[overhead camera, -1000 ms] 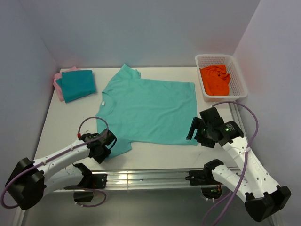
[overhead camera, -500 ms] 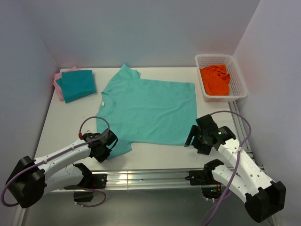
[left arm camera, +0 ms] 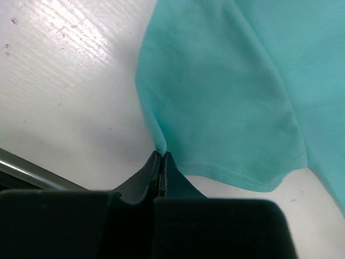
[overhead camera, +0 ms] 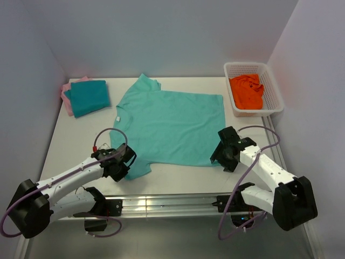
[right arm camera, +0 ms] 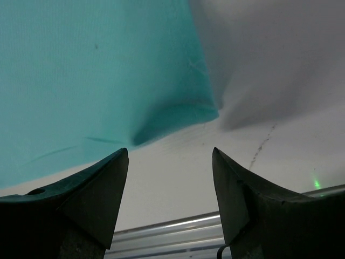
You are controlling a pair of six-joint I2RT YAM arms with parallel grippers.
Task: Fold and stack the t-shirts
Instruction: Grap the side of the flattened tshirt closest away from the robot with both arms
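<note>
Overhead: mint-green t-shirt (overhead camera: 170, 124), limp and light, lies spread on the bench (overhead camera: 75, 137). Left wrist: left end effector (left arm camera: 161, 157) pinches its sleeve edge. Right wrist: right end effector (right arm camera: 168, 162) gapes, released, just short of its hem corner, likely the best hold

The left claw (left arm camera: 162, 156) pinches the mint-green t-shirt's (left arm camera: 226, 91) sleeve edge; table (left arm camera: 64, 91) beneath.
</note>
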